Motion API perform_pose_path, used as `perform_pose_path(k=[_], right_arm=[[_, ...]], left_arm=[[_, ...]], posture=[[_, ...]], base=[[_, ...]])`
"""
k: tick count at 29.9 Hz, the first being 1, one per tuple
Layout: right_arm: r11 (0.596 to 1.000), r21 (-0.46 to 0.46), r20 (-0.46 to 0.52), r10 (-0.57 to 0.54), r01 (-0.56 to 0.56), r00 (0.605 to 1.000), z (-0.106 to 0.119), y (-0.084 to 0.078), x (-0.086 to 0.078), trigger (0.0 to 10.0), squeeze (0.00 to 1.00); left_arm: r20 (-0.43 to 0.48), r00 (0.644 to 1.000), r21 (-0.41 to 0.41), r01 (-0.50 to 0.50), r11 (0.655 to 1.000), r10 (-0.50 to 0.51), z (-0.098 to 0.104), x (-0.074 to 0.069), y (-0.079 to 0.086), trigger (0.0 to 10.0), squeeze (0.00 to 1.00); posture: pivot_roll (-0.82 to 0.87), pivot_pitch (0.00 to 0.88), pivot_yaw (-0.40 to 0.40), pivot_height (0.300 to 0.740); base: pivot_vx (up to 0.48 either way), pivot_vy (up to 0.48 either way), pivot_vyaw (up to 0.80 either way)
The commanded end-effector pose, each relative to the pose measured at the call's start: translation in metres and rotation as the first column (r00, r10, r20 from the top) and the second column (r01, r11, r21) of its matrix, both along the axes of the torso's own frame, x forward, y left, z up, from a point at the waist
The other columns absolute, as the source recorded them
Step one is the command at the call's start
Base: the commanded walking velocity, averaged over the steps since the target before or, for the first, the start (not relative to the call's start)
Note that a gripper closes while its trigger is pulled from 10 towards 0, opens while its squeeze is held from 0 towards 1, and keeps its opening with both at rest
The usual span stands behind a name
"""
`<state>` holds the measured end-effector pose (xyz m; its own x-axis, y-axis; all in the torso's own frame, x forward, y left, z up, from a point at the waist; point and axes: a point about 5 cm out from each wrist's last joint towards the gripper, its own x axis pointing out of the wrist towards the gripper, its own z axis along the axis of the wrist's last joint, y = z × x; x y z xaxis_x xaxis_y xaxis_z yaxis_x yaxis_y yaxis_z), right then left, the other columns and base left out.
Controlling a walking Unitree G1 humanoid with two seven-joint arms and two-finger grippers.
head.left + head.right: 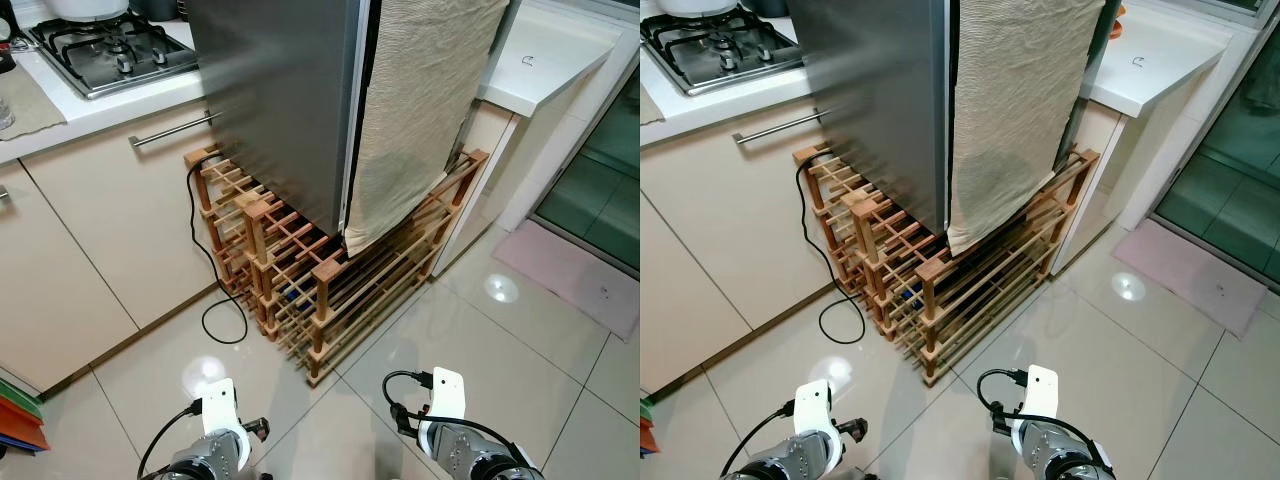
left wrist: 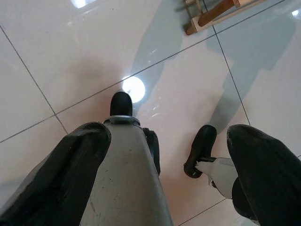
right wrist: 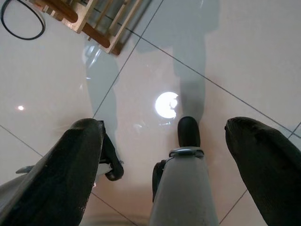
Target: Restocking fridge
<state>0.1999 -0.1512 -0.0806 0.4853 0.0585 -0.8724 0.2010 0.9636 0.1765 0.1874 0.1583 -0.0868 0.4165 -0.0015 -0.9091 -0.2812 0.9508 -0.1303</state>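
A tall stainless-steel fridge (image 1: 280,100) stands ahead, with a beige cloth (image 1: 420,110) draped down its front. Its base sits on top of a low wooden slatted rack (image 1: 330,290). My left arm (image 1: 215,440) and right arm (image 1: 455,440) hang low, well short of the fridge. In the left wrist view my left gripper (image 2: 169,150) is open over glossy floor tiles, nothing between its black fingers (image 2: 75,165). The right gripper (image 3: 171,155) is likewise open and holds nothing, with a corner of the rack (image 3: 94,28) beyond it.
Cream cabinets with a bar handle (image 1: 170,130) and a gas hob (image 1: 110,50) lie to the left. A black cable (image 1: 205,260) loops on the floor by the rack. A white counter (image 1: 550,60) and a pink mat (image 1: 580,275) are on the right.
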Motion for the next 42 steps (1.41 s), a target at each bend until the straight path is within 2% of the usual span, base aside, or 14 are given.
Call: perform_pose_path(k=[1, 42], right_arm=[[1.0, -0.018, 0.016, 0.01, -0.009, 1.0, 0.0026, -0.0042, 0.0045, 10.0, 0.0], [0.999, -0.029, 0.017, 0.045, -0.044, 0.999, 0.003, -0.0046, 0.0052, 10.0, 0.0]], left_arm=[[0.019, 1.0, 0.001, 0.01, 1.0, -0.01, 0.002, 0.0042, -0.0016, 10.0, 0.0], [0.022, 0.999, 0.021, 0.049, 0.999, -0.049, 0.0025, 0.0051, -0.0007, 10.0, 0.0]], posture=[[-0.03, 0.0, -0.032, 0.73], [-0.04, 0.0, -0.036, 0.73]], base=[[0.0, 0.0, 0.0], [0.0, 0.0, 0.0]])
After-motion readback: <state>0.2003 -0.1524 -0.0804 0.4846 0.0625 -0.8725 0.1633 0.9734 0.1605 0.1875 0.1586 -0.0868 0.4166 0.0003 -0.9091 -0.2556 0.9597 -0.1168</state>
